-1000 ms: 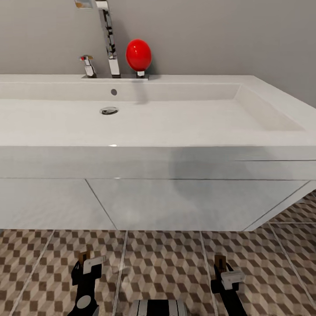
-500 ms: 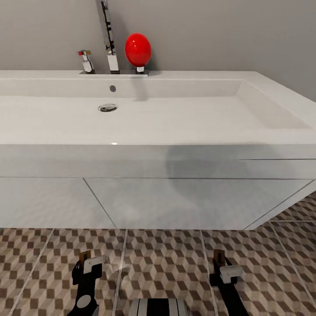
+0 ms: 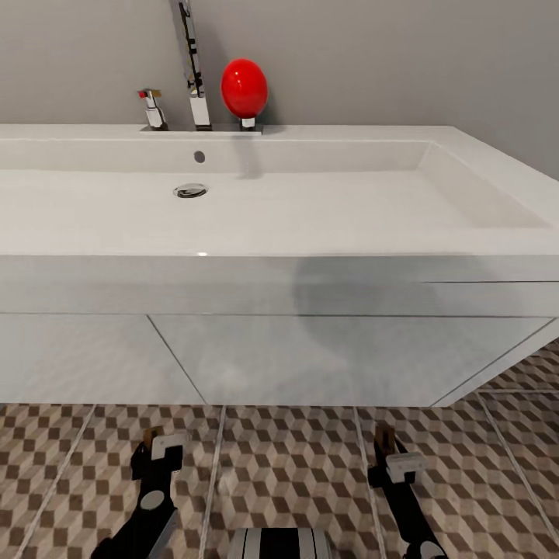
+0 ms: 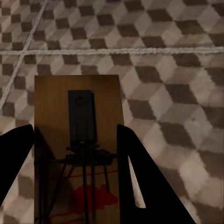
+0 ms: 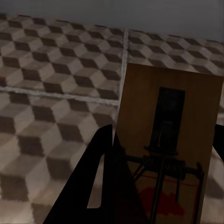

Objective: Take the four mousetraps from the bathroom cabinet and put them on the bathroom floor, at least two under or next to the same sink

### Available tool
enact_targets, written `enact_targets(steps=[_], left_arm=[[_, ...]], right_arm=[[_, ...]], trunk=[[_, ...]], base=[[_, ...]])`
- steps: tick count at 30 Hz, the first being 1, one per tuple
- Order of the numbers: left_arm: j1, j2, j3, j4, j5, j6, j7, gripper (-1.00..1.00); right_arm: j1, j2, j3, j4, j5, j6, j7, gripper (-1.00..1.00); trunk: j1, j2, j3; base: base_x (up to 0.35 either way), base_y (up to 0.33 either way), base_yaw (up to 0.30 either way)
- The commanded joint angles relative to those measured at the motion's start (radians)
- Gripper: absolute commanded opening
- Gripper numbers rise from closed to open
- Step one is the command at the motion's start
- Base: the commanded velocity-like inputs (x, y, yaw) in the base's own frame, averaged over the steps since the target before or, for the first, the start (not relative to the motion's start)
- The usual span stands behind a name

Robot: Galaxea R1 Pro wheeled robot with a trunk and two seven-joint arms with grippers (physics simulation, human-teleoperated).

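Observation:
The white bathroom sink [image 3: 326, 210] with its two-door vanity [image 3: 326, 357] stands straight ahead over the cube-patterned bathroom floor [image 3: 295, 466]. My left gripper [image 3: 157, 450] is shut on a mousetrap [image 3: 151, 435], low over the tiles in front of the vanity. In the left wrist view this brown mousetrap [image 4: 77, 126] sits between the black fingers [image 4: 140, 182]. My right gripper [image 3: 392, 460] is shut on a second mousetrap [image 3: 382, 436], a brown board [image 5: 172, 135] beside one dark finger [image 5: 100, 177] in the right wrist view. Any other cabinet is out of view.
A chrome faucet [image 3: 192, 70], a small tap handle [image 3: 153, 109] and a red egg-shaped object [image 3: 244, 87] stand at the sink's back edge against the grey wall. Tiled floor runs on past the vanity's right end [image 3: 528, 373].
The view dropped slightly at first, then held. Both arms have since reached a little forward toward the vanity, each still holding its mousetrap.

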Motion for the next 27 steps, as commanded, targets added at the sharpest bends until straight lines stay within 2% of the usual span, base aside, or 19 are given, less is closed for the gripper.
enact_targets(steps=[1,7,10,13,27], left_arm=[[-0.005,-0.001,-0.006,-0.003,0.007,0.000,0.007,-1.00],[-0.013,-0.007,-0.010,-0.017,0.006,0.006,0.003,-1.00],[-0.014,-0.007,-0.010,-0.018,0.006,0.004,-0.065,-1.00],[-0.014,-0.002,-0.008,-0.017,0.004,0.001,-0.102,-1.00],[-0.015,0.000,-0.006,-0.027,0.005,-0.004,-0.104,-1.00]], right_arm=[[-0.005,-0.001,0.008,0.000,-0.009,0.002,-0.004,-1.00],[-0.021,-0.001,0.009,0.000,-0.008,0.020,-0.002,-1.00],[-0.022,-0.001,0.010,0.000,-0.008,0.021,-0.002,-1.00],[-0.022,-0.001,0.010,0.000,-0.008,0.021,-0.002,-1.00],[-0.022,-0.001,0.010,0.000,-0.005,0.021,-0.002,-1.00]], trunk=[[0.000,0.000,-0.001],[0.000,0.000,-0.001],[0.000,0.000,-0.001],[0.000,0.000,-0.001],[0.000,0.000,-0.001]], base=[[0.000,0.000,0.000],[0.000,0.000,0.000],[0.000,0.000,0.000],[0.000,0.000,0.000],[0.000,0.000,0.000]])
